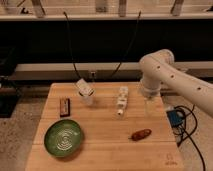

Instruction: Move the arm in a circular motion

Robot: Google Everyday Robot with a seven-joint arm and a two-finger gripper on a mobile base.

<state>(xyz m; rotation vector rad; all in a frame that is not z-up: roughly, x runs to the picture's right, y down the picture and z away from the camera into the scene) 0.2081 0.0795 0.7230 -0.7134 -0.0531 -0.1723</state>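
The arm [165,75] is large, white and glossy, reaching in from the right edge of the camera view and bending at a bulbous joint above the table's back right corner. Its last segment points straight down. The gripper [150,106] hangs at its end well above the wooden table [100,150], near the right edge. Nothing can be made out in the gripper. A white bottle [121,100] lies to the gripper's left, apart from it.
On the table are a green bowl [64,137] at front left, a dark brown bar [65,106], a tilted clear cup [85,90] and a brown oblong item [140,134]. A blue box [175,118] with cables sits off the right edge. A dark shelf wall stands behind.
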